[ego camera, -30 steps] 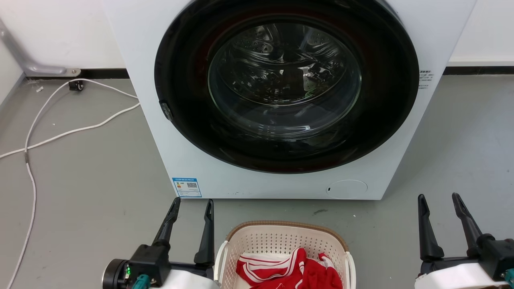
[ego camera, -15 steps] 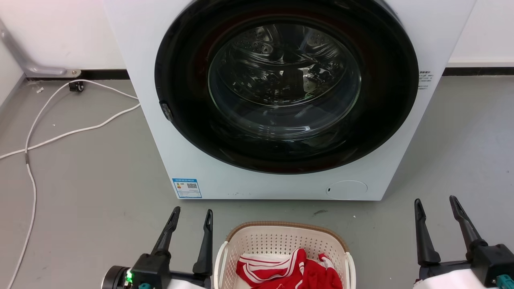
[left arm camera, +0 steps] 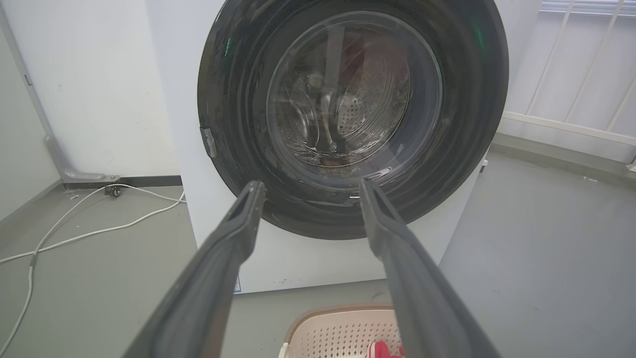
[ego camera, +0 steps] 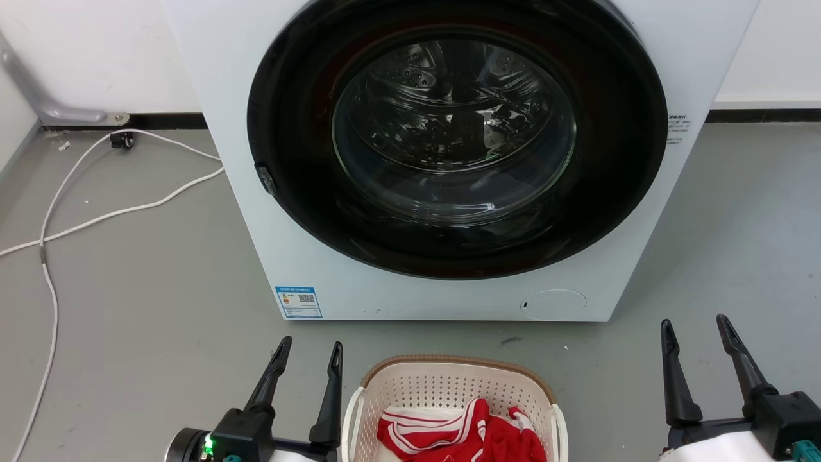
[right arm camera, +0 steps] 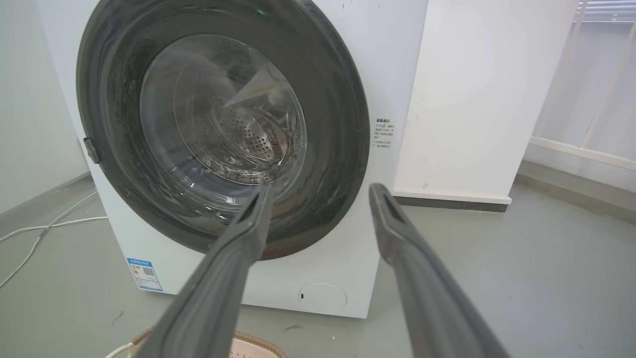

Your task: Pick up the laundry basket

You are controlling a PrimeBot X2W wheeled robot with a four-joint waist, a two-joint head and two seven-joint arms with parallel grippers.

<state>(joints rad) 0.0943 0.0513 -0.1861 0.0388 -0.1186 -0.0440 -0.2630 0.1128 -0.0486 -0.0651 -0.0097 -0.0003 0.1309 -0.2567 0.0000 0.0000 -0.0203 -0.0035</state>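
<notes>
The laundry basket [ego camera: 442, 388] sits on the floor [ego camera: 160, 289] before the washing machine [ego camera: 231, 160], between our left hand [ego camera: 311, 344] and right hand [ego camera: 694, 322] (both spread wide, empty); we should bring each down to a white side handle [ego camera: 347, 417], then lift level.

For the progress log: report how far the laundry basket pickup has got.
Done: only positioning, one gripper on each side of the laundry basket. In hand: left gripper open close beside its left wall; right gripper open, farther off. Left: grip and lift; the basket rests on the floor, not gripped.
</notes>
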